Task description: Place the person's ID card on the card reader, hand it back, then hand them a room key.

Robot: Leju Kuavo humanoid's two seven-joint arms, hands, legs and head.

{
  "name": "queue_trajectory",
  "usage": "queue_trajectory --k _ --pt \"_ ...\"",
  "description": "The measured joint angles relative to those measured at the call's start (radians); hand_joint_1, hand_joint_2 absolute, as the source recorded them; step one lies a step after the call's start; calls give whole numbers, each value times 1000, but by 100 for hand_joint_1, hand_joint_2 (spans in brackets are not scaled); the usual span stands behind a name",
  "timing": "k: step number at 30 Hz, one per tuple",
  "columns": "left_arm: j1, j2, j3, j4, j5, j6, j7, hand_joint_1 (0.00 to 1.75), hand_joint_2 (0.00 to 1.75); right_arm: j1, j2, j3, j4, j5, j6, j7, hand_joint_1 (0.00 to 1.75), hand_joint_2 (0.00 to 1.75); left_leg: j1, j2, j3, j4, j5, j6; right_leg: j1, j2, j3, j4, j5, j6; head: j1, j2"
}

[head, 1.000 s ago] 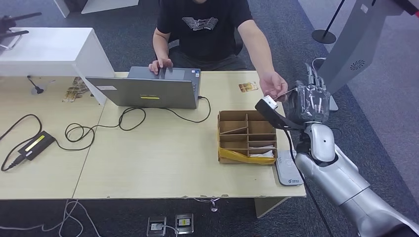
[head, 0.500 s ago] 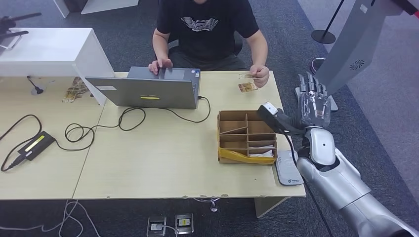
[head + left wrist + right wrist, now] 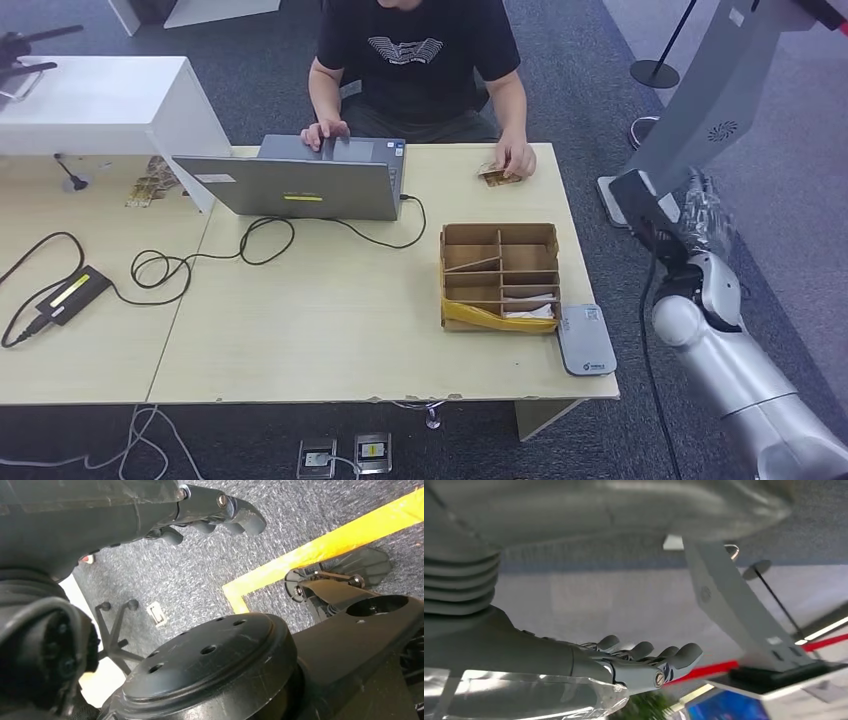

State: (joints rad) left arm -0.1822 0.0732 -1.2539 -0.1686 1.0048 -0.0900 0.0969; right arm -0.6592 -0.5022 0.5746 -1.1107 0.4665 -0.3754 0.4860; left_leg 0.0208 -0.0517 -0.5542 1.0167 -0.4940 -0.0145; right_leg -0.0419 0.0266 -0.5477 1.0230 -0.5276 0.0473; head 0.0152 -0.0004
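The person's hand (image 3: 514,160) rests on a small brownish card (image 3: 490,178) on the table's far right part. The grey card reader (image 3: 586,340) lies at the table's near right corner with nothing on it. Beside it stands a cardboard divider box (image 3: 500,238) with a yellow strip and white cards (image 3: 527,311) in its near compartments. My right hand (image 3: 706,214) hangs off the table's right side, fingers apart and empty; in the right wrist view the right hand (image 3: 644,665) holds nothing. My left hand (image 3: 210,510) hangs over the carpet, empty.
An open laptop (image 3: 300,180) stands at the table's far middle with the person's other hand on it. Cables (image 3: 170,265) and a black power brick (image 3: 72,292) lie on the left. A grey kiosk stand (image 3: 700,90) rises just behind my right hand.
The person took the card from my right hand and brought it down onto the far table. My right hand then swung right, off the table's side.
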Motion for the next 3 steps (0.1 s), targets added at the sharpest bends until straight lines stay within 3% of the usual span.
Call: queue_trajectory --k 3 --pt "7 0 0 0 5 0 0 0 0 3 -16 -62 33 -133 -59 -28 0 0 0 0 0 0 0 0 0 0 0 0 0 0 0 0"
